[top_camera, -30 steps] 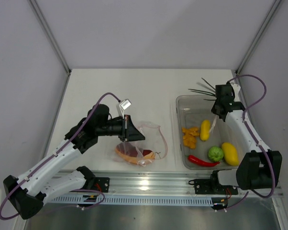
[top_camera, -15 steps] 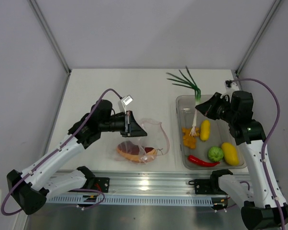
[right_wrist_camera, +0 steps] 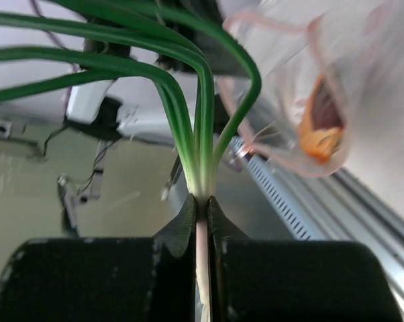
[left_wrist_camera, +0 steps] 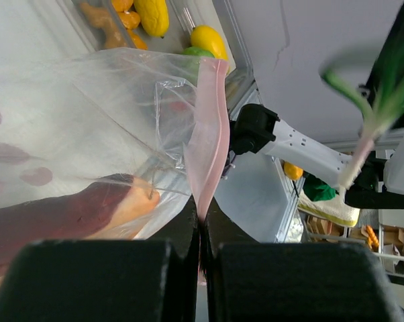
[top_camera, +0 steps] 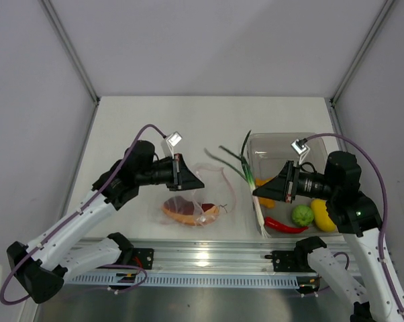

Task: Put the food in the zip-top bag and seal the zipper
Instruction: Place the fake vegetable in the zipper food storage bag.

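The right gripper (right_wrist_camera: 200,206) is pinching the light, springy green stalks (right_wrist_camera: 199,168) at their stem; the left gripper (left_wrist_camera: 200,223) is clamping the probably slippery zipper (left_wrist_camera: 209,134) of the floppy zip-top bag (left_wrist_camera: 88,114).

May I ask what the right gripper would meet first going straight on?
The right gripper, shut on the green stalks, would probably meet the zip-top bag first; depth is unclear.

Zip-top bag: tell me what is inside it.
One reddish-brown curved piece lies inside the zip-top bag, seen through the clear plastic. Nothing else shows, though the left gripper covers part of the bag from above.
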Available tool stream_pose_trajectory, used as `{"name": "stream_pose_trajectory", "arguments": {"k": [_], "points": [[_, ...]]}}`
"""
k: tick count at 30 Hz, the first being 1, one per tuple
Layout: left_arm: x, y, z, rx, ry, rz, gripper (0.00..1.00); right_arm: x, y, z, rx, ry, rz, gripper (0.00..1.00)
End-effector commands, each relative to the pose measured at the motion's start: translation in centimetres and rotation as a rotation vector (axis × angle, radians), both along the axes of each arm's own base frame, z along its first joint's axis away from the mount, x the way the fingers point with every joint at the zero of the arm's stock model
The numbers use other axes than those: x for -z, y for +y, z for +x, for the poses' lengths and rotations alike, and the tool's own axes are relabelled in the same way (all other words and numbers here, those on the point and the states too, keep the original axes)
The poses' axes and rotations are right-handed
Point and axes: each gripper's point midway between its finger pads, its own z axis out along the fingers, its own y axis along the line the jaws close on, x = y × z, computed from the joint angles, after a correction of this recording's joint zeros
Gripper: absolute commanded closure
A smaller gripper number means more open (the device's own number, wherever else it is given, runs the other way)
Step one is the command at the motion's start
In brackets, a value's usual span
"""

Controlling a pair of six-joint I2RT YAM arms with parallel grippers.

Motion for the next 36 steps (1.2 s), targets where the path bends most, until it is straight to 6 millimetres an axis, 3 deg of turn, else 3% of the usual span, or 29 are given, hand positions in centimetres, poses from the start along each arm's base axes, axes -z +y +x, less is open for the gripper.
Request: {"name": "stream_pose_trajectory", "arguments": {"k": [1,7,11,14,19,25,30,36], "points": [[-2.8,0.5,0.5,-0.042,-0.063,-0.042,0.99,-1.2,0.6,-4.3,-0.170,0.081,0.069,1.00],[-4.0,0.4,0.2,-0.026,-0.079,-0.065,0.99,-0.3,1.1,-7.2,-0.314,0.125,0.043,1.00],[-5.0,0.5,-1.0,0.014,-0.079,-0.101,1.00,1.6,1.9,-7.1,-0.344,0.180,-0.038,1.00],[-5.4,0.8,-1.6,0.017,-0.082,-0.119,0.99,1.9,3.0,-7.1,-0.375,0.175,-0.055,1.00],[-6.8,1.3,-2.9,0.034,-0.100,-0.169,0.99,2.7,5.2,-5.6,-0.371,0.215,-0.087,1.00],[-6.6,1.5,-3.5,0.045,-0.091,-0.178,0.99,3.0,7.3,-4.1,-0.363,0.287,-0.138,1.00],[-6.5,1.3,-3.4,0.050,-0.087,-0.188,1.00,0.8,9.1,-3.4,-0.296,0.435,-0.066,1.00],[-6.1,1.2,-2.6,0.004,-0.119,-0.176,0.99,0.0,10.0,-1.8,-0.103,0.590,-0.017,1.00]]}}
